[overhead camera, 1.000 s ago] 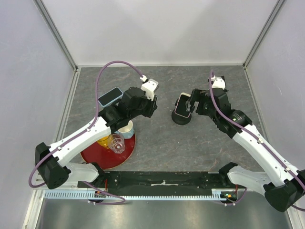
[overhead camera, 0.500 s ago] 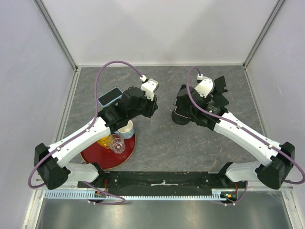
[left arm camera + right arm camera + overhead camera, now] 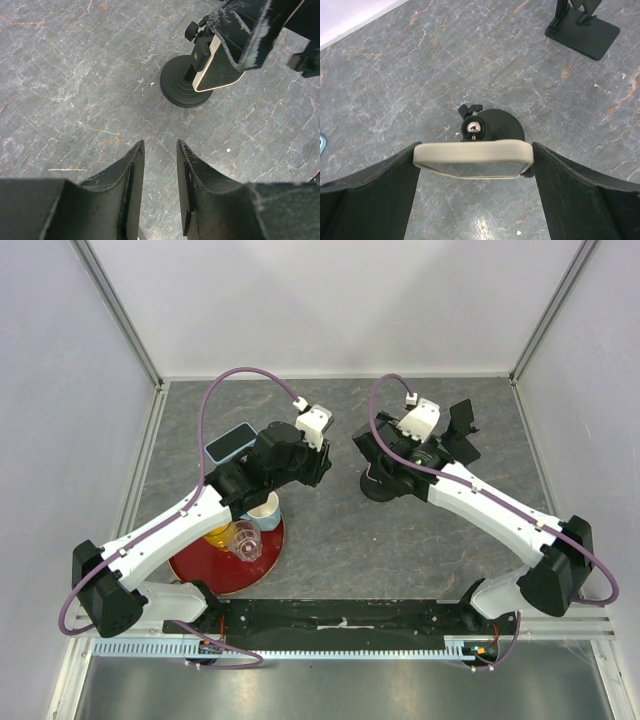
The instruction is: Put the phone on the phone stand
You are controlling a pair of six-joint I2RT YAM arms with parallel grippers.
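Phone (image 3: 472, 159) rested on the phone stand (image 3: 181, 89), right fingers (image 3: 370, 200) spread wide at its two long sides.
Only the right wrist view showed that close fit, contact unclear. Left fingers (image 3: 131, 200) stood narrow and empty at the stand's 9 o'clock, with bare worktop (image 3: 350, 540) at 6.

Seen from above, the right arm (image 3: 490, 510) covered the phone stand (image 3: 379, 492) except for part of its base. In the right wrist view the phone (image 3: 472, 159) hid the stand's cradle, and the top edge cut off a second stand (image 3: 582, 32). In the left wrist view a black finger (image 3: 250, 30) masked the phone's upper end.
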